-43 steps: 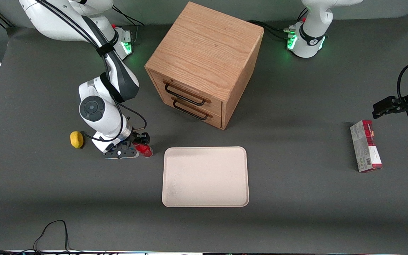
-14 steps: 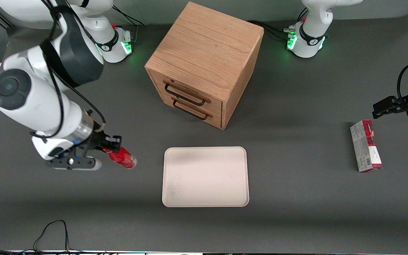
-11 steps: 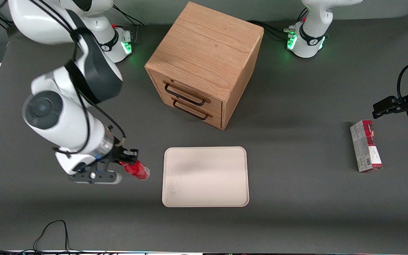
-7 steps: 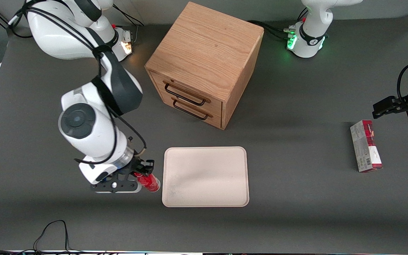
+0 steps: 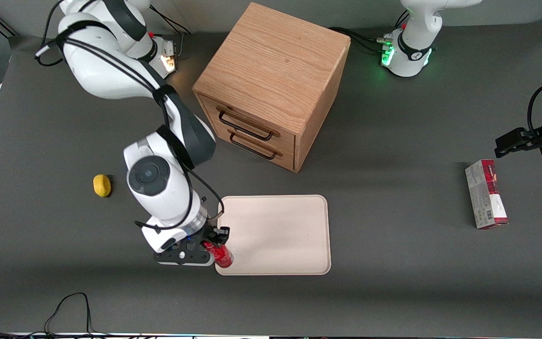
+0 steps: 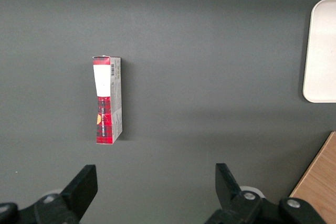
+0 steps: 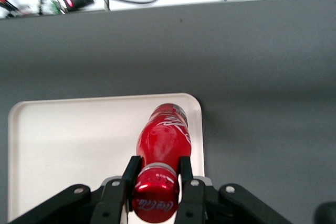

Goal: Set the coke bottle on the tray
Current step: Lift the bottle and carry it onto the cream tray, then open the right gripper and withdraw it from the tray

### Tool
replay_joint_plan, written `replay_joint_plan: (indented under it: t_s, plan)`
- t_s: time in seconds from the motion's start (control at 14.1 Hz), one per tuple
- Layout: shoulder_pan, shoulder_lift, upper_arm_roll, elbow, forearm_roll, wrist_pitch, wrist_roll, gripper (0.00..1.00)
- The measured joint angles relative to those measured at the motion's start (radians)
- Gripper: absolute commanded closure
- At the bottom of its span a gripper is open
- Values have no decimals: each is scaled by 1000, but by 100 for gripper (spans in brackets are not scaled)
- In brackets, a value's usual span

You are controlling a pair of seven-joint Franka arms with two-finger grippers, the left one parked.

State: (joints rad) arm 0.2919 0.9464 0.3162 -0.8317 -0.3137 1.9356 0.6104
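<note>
My right gripper (image 5: 212, 243) is shut on the neck of the coke bottle (image 5: 223, 256), a small glossy red bottle with a red cap. In the right wrist view the gripper (image 7: 156, 173) clamps the bottle (image 7: 163, 139) just under the cap, and the bottle hangs over a corner of the tray (image 7: 68, 140). The cream-white tray (image 5: 280, 230) lies flat on the dark table in front of the wooden cabinet. The bottle is at the tray's corner nearest the front camera, toward the working arm's end. I cannot tell whether it touches the tray.
A wooden two-drawer cabinet (image 5: 271, 84) stands farther from the front camera than the tray. A yellow lemon (image 5: 102, 185) lies toward the working arm's end. A red-and-white carton (image 5: 485, 193) lies toward the parked arm's end, also in the left wrist view (image 6: 107, 99).
The right arm lifted the bottle from beside the lemon and carried it nearer the front camera and sideways to the tray's near corner. The lemon shows again.
</note>
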Motion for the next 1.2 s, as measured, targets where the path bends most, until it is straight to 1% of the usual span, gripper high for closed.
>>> replay_joint_plan:
  t_s: [0.28,0.35,0.42,0.57,0.64,0.71,0.78,1.2]
  plan:
    - [0,62,0,-3,-5,85,0,100]
    - [0,64,-1,-3,-5,90,0,97]
    - [0,64,-1,-3,-5,90,0,93]
    - [-1,64,-1,-9,-5,90,0,92]
    - [-1,65,-3,-15,-5,90,0,87]
    - [-1,66,-6,-22,-5,90,0,61]
    - [-1,67,-8,-27,-6,90,0,1]
    - [-7,67,-10,-31,-6,94,0,0]
